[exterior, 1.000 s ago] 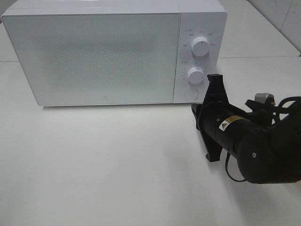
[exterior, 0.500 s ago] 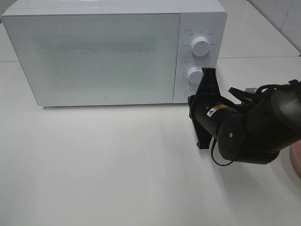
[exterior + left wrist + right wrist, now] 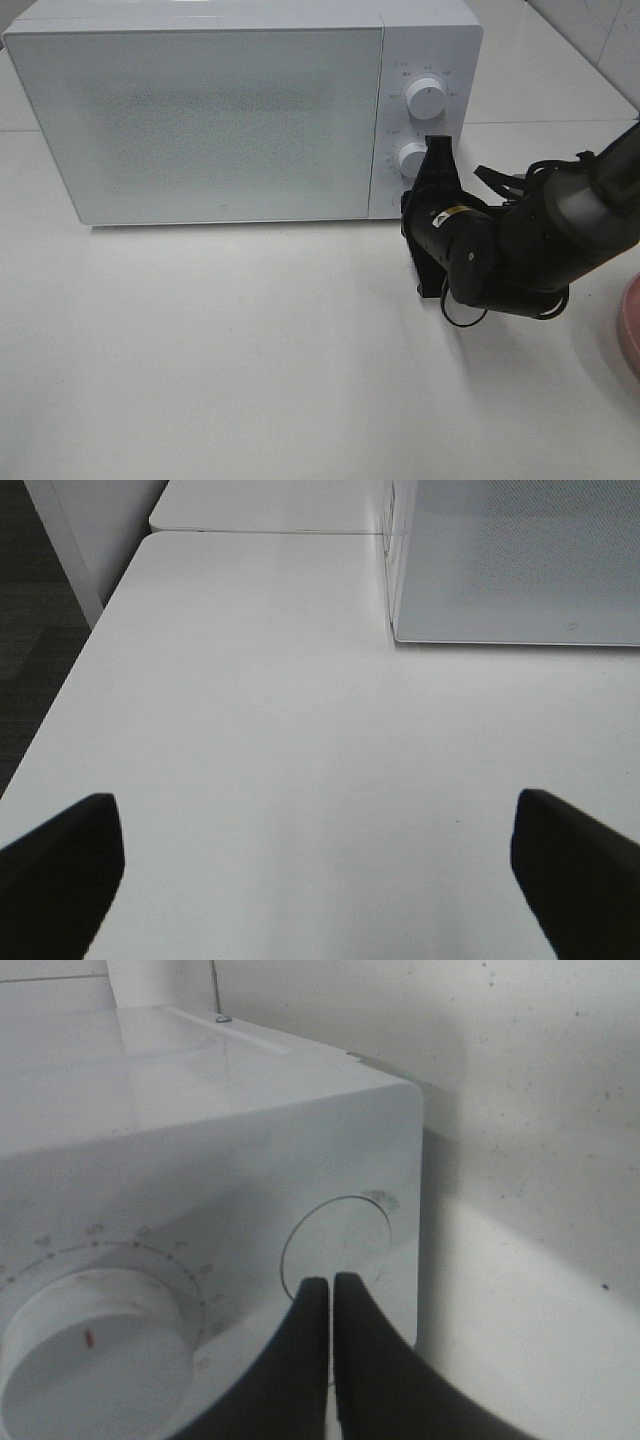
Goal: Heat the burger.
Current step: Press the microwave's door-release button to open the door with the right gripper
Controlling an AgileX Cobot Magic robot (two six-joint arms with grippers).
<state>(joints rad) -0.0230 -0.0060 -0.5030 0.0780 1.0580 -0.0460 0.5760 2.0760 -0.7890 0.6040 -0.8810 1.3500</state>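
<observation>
White surface (image 3: 250, 380) carries a white microwave (image 3: 200, 120) with its door (image 3: 210, 125) closed. The right gripper (image 3: 331, 1285) is clenched, its two fingers (image 3: 360, 1360) pressed together with nothing between them. Their tips point at the round button (image 3: 337, 1245) at the foot of the control panel, just beside the lower dial (image 3: 412, 160). Whether they touch the button cannot be told. From the high view the right arm (image 3: 530, 250) hides most of that button, while the upper dial (image 3: 427, 99) stays uncovered. The left gripper (image 3: 312, 800) is spread wide and holds nothing, hanging over the surface near the microwave's front corner. A pink plate (image 3: 630, 330) shows only its rim at the right edge of the high view. Where the burger is cannot be told from these views.
</observation>
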